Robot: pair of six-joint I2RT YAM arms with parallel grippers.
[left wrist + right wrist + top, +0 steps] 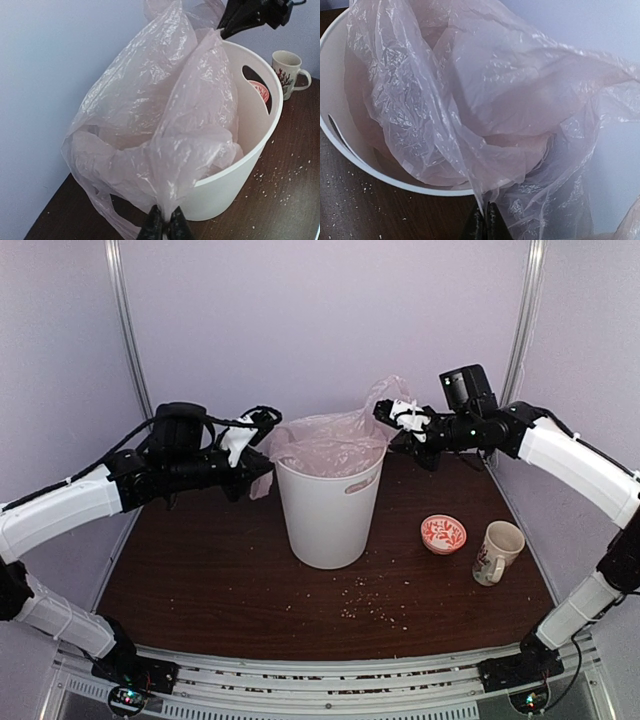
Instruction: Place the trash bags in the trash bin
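Observation:
The white trash bin (329, 515) stands upright mid-table. The pale-pink translucent trash bag (330, 440) lies bunched in and over its mouth, with folds hanging outside the left and right rim. My left gripper (262, 462) is at the bin's left rim, shut on a pinch of the bag (165, 150); its fingertips (152, 227) show closed on the plastic. My right gripper (385, 412) is at the bin's right rim, shut on the bag's edge (485, 125), and its fingertips (476, 225) grip a thin fold. The bin's rim (335, 135) shows in the right wrist view.
A small red-patterned bowl (443, 534) and a floral mug (497, 552) sit right of the bin; the mug also shows in the left wrist view (287, 70). Crumbs (375, 602) are scattered on the dark wooden table (200, 590). Pale walls close in the back and sides.

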